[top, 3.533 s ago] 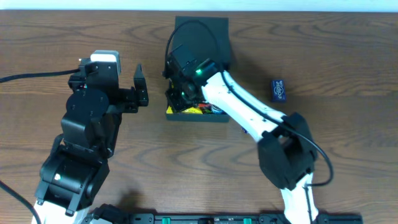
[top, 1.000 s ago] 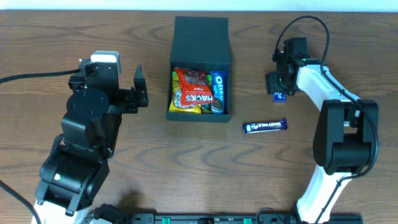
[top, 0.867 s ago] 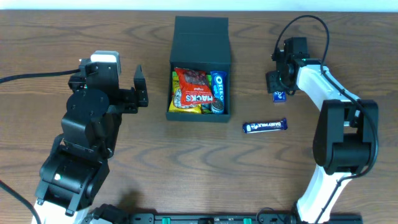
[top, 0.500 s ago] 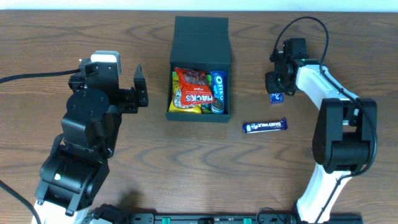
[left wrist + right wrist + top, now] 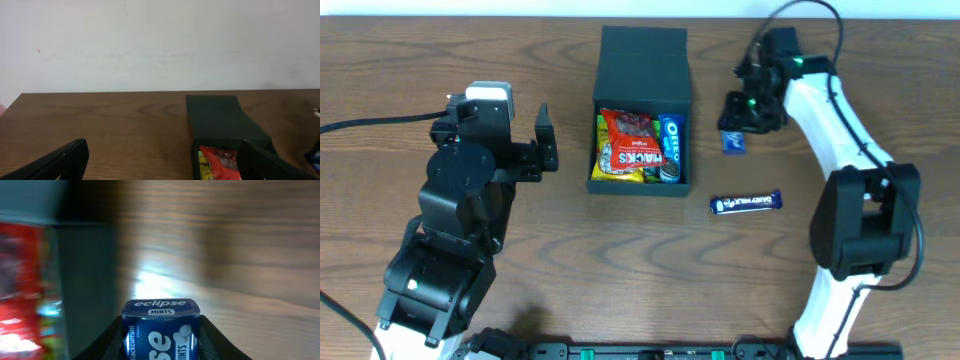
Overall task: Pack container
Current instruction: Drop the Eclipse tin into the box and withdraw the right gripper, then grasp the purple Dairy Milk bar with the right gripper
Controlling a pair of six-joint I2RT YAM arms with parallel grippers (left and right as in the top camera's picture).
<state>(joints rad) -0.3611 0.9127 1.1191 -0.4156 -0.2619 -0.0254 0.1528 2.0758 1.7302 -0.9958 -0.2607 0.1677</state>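
The container (image 5: 642, 60) is a dark box at the table's middle back with its flap lid laid open behind it. It holds a red snack bag (image 5: 632, 146) and a blue Oreo pack (image 5: 671, 148). My right gripper (image 5: 733, 140) hangs just right of the box, shut on a blue Eclipse mints box (image 5: 161, 328), which the wrist view shows clamped between both fingers. A blue candy bar (image 5: 746, 203) lies on the table right of the container's front. My left gripper (image 5: 546, 142) stands open left of the box, with nothing in it; the container (image 5: 218, 118) shows at the right of its view.
The left arm's bulky base (image 5: 460, 215) fills the table's left side. A black cable (image 5: 370, 121) runs off to the left edge. The right arm's base (image 5: 855, 240) stands at the front right. A pale wall (image 5: 160, 45) backs the table.
My right gripper closed on the mints box, lifted it off the table at the right and carried it left toward the container. The left arm has not moved.
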